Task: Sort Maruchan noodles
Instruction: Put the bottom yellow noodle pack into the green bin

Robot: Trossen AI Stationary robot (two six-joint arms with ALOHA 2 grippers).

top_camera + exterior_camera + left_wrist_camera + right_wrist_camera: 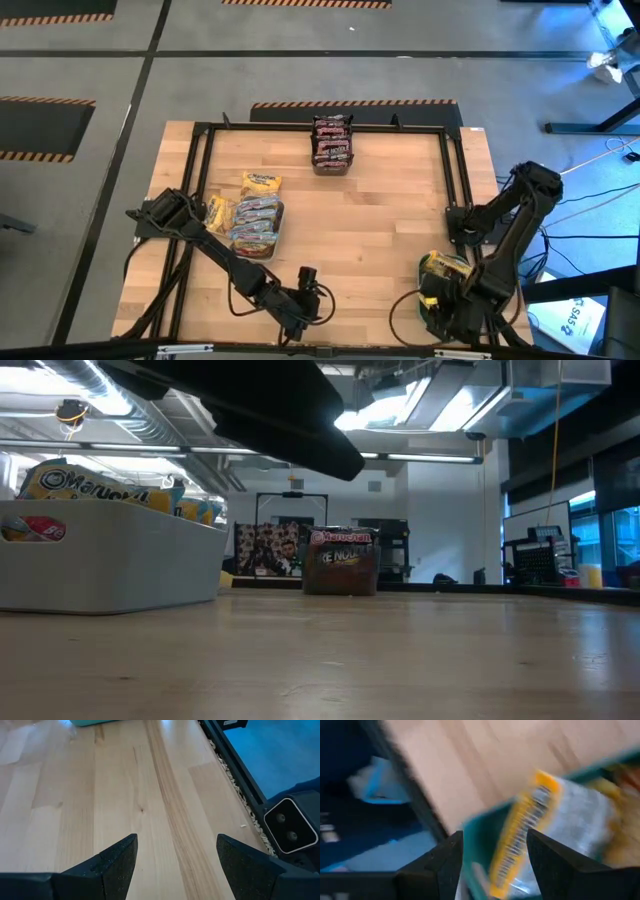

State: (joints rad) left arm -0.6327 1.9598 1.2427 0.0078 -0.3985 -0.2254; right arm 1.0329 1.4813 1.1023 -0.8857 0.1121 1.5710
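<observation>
Lower right, right end effector: over teal tray, fingers apart above a yellow packet.
Lower centre, left end effector: wide open, empty, above counter.
Noodles: grey tray left; brown stack top centre.

A grey floor surrounds the pale wooden counter, crossed by dark seams. Strips of yellow-and-black hazard tape lie at twelve o'clock from the counter, with more at ten o'clock and along the top edge. Cables trail over the floor at three o'clock. Seen level across the counter, the room has silver ceiling ducts, bright ceiling lights, pale walls, and blue-lit windows at three o'clock.
</observation>
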